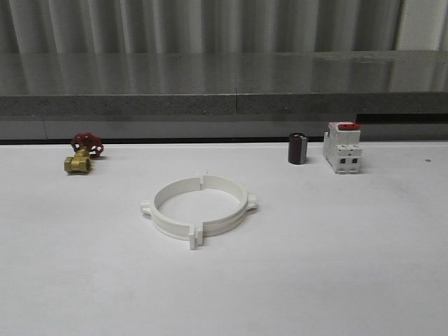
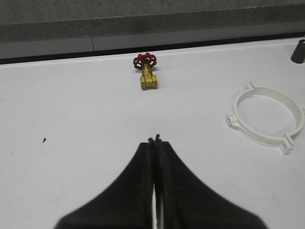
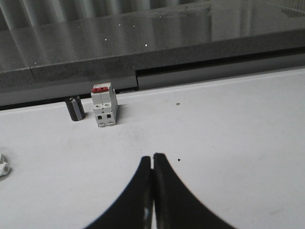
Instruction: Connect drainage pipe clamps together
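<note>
The two white drainage pipe clamps [image 1: 199, 208] lie on the white table near its middle, joined end to end into one ring with small tabs sticking out at the seams. The left wrist view has the ring [image 2: 267, 117] off to one side, well away from my left gripper [image 2: 155, 140], which is shut on nothing above bare table. A small piece of the ring's tab [image 3: 4, 167] sits at the frame edge of the right wrist view. My right gripper [image 3: 152, 157] is shut and empty, far from the ring.
A brass valve with a red handwheel [image 1: 83, 154] lies at the back left. A dark cylinder [image 1: 297, 148] and a white breaker block with a red top [image 1: 343, 148] stand at the back right. A grey ledge [image 1: 224, 105] runs along the table's far edge.
</note>
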